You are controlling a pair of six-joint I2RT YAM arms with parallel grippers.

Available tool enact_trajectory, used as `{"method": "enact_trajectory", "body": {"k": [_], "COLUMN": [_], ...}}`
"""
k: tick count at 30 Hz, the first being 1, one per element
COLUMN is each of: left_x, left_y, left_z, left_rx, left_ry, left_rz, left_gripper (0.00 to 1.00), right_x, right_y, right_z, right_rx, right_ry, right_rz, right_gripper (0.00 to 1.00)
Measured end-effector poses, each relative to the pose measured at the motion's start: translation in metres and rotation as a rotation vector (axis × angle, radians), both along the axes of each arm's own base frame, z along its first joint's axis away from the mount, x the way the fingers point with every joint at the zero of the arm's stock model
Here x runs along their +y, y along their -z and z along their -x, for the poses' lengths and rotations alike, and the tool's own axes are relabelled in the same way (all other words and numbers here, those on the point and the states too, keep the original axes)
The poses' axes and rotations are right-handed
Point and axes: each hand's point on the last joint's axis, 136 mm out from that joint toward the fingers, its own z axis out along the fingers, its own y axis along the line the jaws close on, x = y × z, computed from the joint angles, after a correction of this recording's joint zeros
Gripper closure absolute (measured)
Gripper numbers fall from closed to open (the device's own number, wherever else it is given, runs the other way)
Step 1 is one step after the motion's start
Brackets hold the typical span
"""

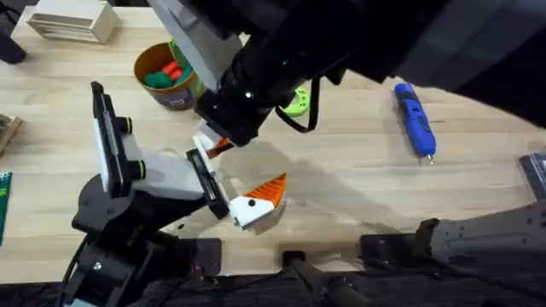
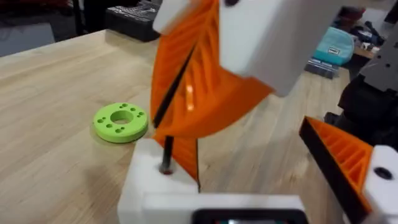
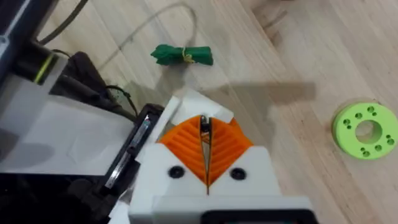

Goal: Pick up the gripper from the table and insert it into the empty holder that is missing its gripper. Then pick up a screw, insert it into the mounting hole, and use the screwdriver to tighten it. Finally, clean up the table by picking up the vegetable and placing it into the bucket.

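Nearest the camera in the overhead view, the left arm's gripper (image 1: 243,183) is lying low over the wooden surface (image 1: 358,170) with its jaws spread, one orange ribbed pad (image 1: 271,189) showing and the white holder (image 2: 158,186) on the other side sitting bare. The right arm's gripper (image 3: 205,146) is hanging right above that holder, jaws pressed together and pinching a thin dark screw (image 2: 169,146) whose lower end is sitting at the holder's mounting hole. Just past them, the bright green ring (image 1: 296,102) is lying flat. The dark green vegetable (image 3: 183,55) is resting on the wood near the left arm. Farther back, the blue screwdriver (image 1: 415,118) is lying off to the right, and the bucket (image 1: 166,75) is standing upright far left with toy pieces inside.
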Motion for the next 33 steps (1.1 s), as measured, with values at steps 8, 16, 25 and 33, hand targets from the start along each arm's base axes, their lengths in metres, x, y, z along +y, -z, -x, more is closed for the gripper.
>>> {"method": "enact_trajectory", "body": {"k": [8,16,25,33], "left_x": [0.0,0.0,0.0,0.0], "left_y": [0.001,0.001,0.001,0.0], "left_z": [0.0,0.0,0.0,0.0], "left_rx": [0.01,0.01,0.009,0.007], "left_ry": [0.0,0.001,0.001,0.001], "left_rz": [0.003,0.003,0.003,0.002], "left_gripper": [0.014,0.013,0.014,0.014], "right_x": [0.002,0.004,0.008,0.009], "right_y": [0.007,0.007,0.008,0.007], "right_z": [-0.001,-0.001,-0.004,-0.004], "right_rx": [0.014,0.014,0.007,0.005], "right_ry": [-0.001,-0.003,-0.003,-0.003], "right_rz": [0.017,0.013,0.003,-0.001], "right_gripper": [0.994,0.994,0.994,0.994]}}
